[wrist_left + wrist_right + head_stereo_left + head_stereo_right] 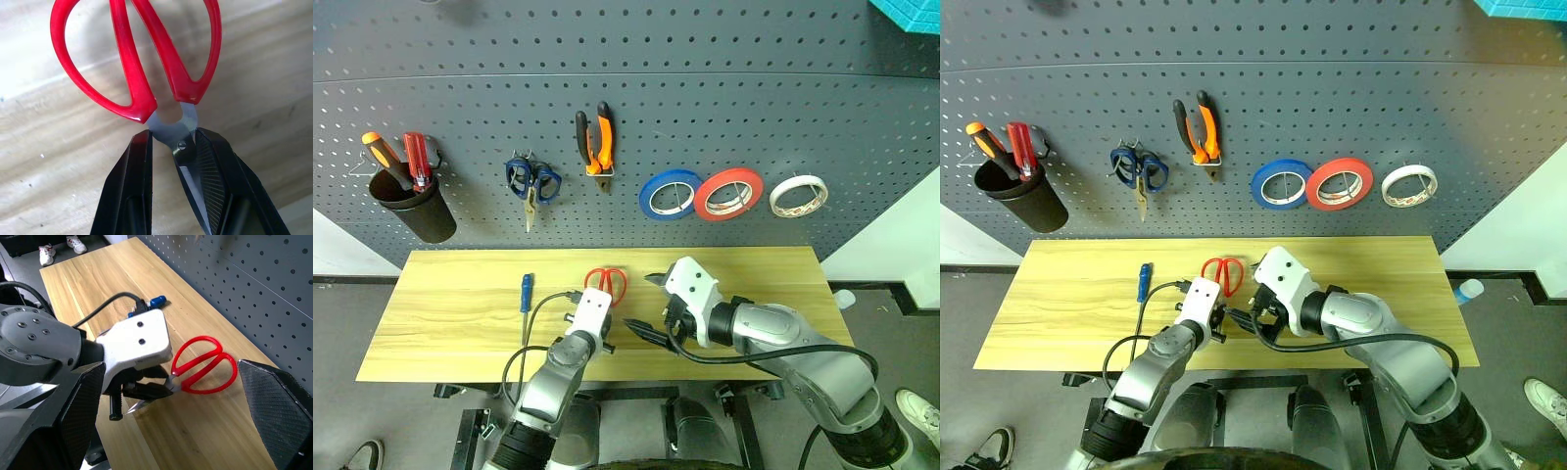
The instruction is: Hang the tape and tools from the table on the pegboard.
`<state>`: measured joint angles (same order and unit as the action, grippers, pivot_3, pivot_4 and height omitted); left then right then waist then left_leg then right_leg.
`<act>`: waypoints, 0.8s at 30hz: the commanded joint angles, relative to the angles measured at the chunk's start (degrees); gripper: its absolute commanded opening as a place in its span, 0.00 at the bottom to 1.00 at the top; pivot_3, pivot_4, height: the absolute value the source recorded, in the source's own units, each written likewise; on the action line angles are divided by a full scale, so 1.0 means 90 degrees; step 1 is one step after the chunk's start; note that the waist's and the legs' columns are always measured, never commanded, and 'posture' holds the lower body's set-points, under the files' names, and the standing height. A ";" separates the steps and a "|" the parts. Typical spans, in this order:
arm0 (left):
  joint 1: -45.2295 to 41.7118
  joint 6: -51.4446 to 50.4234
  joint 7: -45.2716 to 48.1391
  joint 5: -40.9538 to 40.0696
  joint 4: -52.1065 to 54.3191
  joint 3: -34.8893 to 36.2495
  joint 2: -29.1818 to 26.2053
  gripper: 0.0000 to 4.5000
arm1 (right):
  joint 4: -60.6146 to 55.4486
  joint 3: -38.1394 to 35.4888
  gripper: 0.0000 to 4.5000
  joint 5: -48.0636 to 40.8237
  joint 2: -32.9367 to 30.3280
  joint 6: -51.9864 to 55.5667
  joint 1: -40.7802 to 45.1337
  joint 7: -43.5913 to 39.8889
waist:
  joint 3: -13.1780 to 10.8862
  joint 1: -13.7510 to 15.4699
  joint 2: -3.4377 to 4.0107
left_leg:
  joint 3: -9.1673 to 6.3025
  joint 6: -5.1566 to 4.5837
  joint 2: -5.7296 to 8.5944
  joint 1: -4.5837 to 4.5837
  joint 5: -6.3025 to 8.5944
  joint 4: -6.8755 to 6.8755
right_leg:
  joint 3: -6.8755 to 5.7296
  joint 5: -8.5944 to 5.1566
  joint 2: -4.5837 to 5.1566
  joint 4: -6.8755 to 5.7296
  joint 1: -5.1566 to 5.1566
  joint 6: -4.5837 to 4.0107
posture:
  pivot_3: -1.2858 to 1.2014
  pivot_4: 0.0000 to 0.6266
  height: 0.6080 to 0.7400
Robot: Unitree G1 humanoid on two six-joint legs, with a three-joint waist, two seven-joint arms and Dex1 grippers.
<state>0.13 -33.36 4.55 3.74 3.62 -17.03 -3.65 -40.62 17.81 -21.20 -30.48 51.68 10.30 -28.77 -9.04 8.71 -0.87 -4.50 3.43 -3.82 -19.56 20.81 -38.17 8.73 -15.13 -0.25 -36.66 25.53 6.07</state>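
At lower centre, my left gripper [171,161] pinches the red-handled scissors [142,63] at the pivot, right gripper [646,308] spread wide, empty; that narrow hold could swivel, dropping them.

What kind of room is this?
Probably a workshop or tool corner. A pegboard holds pliers, scissors and tape rolls, and a wooden table stands below it.
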 commanded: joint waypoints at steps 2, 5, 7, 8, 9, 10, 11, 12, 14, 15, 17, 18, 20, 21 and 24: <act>0.0096 0.1071 -0.0025 0.0255 0.0458 -0.0121 -0.0122 0.21 | -0.0044 0.0003 1.00 0.0043 0.0015 -0.0212 0.0082 -0.0071 | 0.0000 0.0011 0.0000 | -0.0001 0.0000 0.0000 -0.0001 0.0000 0.0001 | 0.0000 0.0000 0.0000 0.0002 0.0000 -0.0001 | 0.64 0.19 0.60; 0.0226 0.1950 -0.0092 0.0412 0.0593 -0.0066 -0.0252 0.21 | -0.0006 0.0006 1.00 0.0066 0.0011 -0.0247 0.0095 -0.0092 | 0.0000 0.0018 0.0000 | 0.0000 0.0000 0.0000 -0.0001 0.0000 0.0000 | 0.0000 0.0001 0.0001 0.0004 -0.0002 -0.0001 | 0.64 0.19 0.60; 0.0338 0.2491 -0.0150 0.0527 0.0625 -0.0016 -0.0367 0.21 | 0.0019 0.0013 1.00 0.0087 0.0006 -0.0270 0.0096 -0.0105 | 0.0000 0.0022 0.0000 | -0.0001 0.0000 0.0000 0.0000 0.0000 0.0001 | 0.0000 0.0001 0.0000 0.0005 -0.0002 -0.0001 | 0.64 0.18 0.60; 0.0393 0.2688 -0.0176 0.0557 0.0627 0.0024 -0.0406 0.21 | 0.0034 0.0013 1.00 0.0099 0.0007 -0.0281 0.0099 -0.0112 | 0.0000 0.0030 0.0000 | -0.0001 0.0000 0.0000 0.0000 0.0000 0.0002 | 0.0000 0.0001 0.0000 0.0005 -0.0002 -0.0001 | 0.64 0.18 0.60; 0.0454 0.2904 -0.0183 0.0601 0.0633 0.0040 -0.0471 0.21 | 0.0053 0.0007 1.00 0.0110 0.0006 -0.0295 0.0103 -0.0125 | 0.0001 0.0036 0.0001 | -0.0001 0.0000 0.0000 0.0000 0.0000 0.0002 | 0.0000 0.0001 0.0001 0.0005 -0.0002 -0.0001 | 0.64 0.18 0.60; 0.0507 0.3118 -0.0195 0.0658 0.0637 0.0046 -0.0534 0.21 | 0.0071 0.0000 1.00 0.0120 0.0004 -0.0309 0.0107 -0.0137 | 0.0001 0.0047 0.0001 | -0.0001 -0.0001 0.0000 0.0001 0.0000 0.0002 | 0.0000 0.0001 0.0001 0.0005 -0.0002 -0.0001 | 0.64 0.17 0.60; 0.0569 0.3350 -0.0219 0.0749 0.0655 0.0042 -0.0622 0.21 | 0.0089 -0.0005 1.00 0.0128 0.0000 -0.0325 0.0111 -0.0148 | 0.0001 0.0059 0.0001 | -0.0001 -0.0001 0.0000 0.0001 0.0000 0.0002 | 0.0000 0.0001 0.0001 0.0005 -0.0003 -0.0001 | 0.64 0.17 0.60; 0.0626 0.3530 -0.0237 0.0813 0.0665 0.0048 -0.0686 0.21 | 0.0108 -0.0009 1.00 0.0134 0.0000 -0.0342 0.0116 -0.0157 | 0.0001 0.0077 0.0001 | -0.0001 -0.0001 0.0000 0.0001 0.0000 0.0002 | 0.0000 0.0001 0.0000 0.0005 -0.0003 -0.0001 | 0.64 0.17 0.60; 0.0717 0.3799 -0.0293 0.0919 0.0644 0.0084 -0.0771 0.21 | 0.0162 -0.0033 1.00 0.0134 0.0003 -0.0424 0.0113 -0.0198 | 0.0001 0.0131 0.0001 | -0.0001 -0.0001 0.0000 0.0001 0.0001 0.0001 | 0.0000 0.0002 0.0001 0.0005 -0.0003 -0.0001 | 0.64 0.17 0.60; 0.0759 0.3982 -0.0333 0.0987 0.0637 0.0106 -0.0826 0.21 | 0.0179 -0.0079 1.00 0.0111 0.0017 -0.0619 0.0086 -0.0283 | 0.0001 0.0153 0.0002 | -0.0001 -0.0001 0.0000 0.0002 0.0001 0.0001 | 0.0000 0.0002 0.0001 0.0005 -0.0003 -0.0001 | 0.64 0.16 0.60; 0.0813 0.4385 -0.0437 0.1086 0.0612 0.0168 -0.0899 0.21 | 0.0165 -0.0291 1.00 -0.0070 0.0121 -0.1070 -0.0020 -0.0495 | 0.0002 0.0184 0.0002 | -0.0001 -0.0001 0.0000 0.0002 0.0001 0.0001 | 0.0000 0.0002 0.0001 0.0005 -0.0004 -0.0002 | 0.64 0.16 0.60; 0.0825 0.4531 -0.0483 0.1142 0.0607 0.0198 -0.0919 0.21 | 0.0159 -0.0418 1.00 -0.0178 0.0190 -0.1274 -0.0090 -0.0574 | 0.0002 0.0206 0.0001 | -0.0001 -0.0002 0.0000 0.0001 0.0001 0.0001 | -0.0001 0.0002 0.0001 0.0005 -0.0005 -0.0001 | 0.64 0.16 0.60; 0.0811 0.4762 -0.0580 0.1261 0.0570 0.0242 -0.0955 0.21 | 0.0211 -0.0605 1.00 -0.0285 0.0293 -0.1616 -0.0211 -0.0672 | 0.0002 0.0220 0.0001 | -0.0001 -0.0002 0.0000 0.0003 0.0001 0.0000 | -0.0001 0.0003 0.0001 0.0008 -0.0010 0.0000 | 0.64 0.16 0.60; 0.0795 0.4881 -0.0630 0.1308 0.0549 0.0270 -0.0971 0.21 | 0.0262 -0.0692 1.00 -0.0308 0.0332 -0.1789 -0.0278 -0.0725 | 0.0002 0.0222 0.0001 | -0.0001 -0.0002 0.0000 0.0003 0.0001 0.0000 | -0.0001 0.0003 0.0001 0.0008 -0.0011 0.0001 | 0.64 0.16 0.60; 0.0732 0.5325 -0.0866 0.1471 0.0504 0.0472 -0.1011 0.21 | 0.0368 -0.1034 1.00 -0.0494 0.0373 -0.2343 -0.0704 -0.0988 | 0.0004 0.0285 0.0001 | -0.0001 -0.0002 0.0000 0.0006 0.0001 -0.0001 | -0.0001 0.0004 0.0001 0.0007 -0.0015 0.0000 | 0.64 0.15 0.60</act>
<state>7.00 11.32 -1.79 15.92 6.90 -14.28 -12.44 -36.94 10.43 -24.01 -27.39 33.72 5.06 -36.24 -9.00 11.28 -0.86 -4.51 3.40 -3.82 -19.50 20.83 -38.18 8.72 -15.09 -0.25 -36.60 25.40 6.07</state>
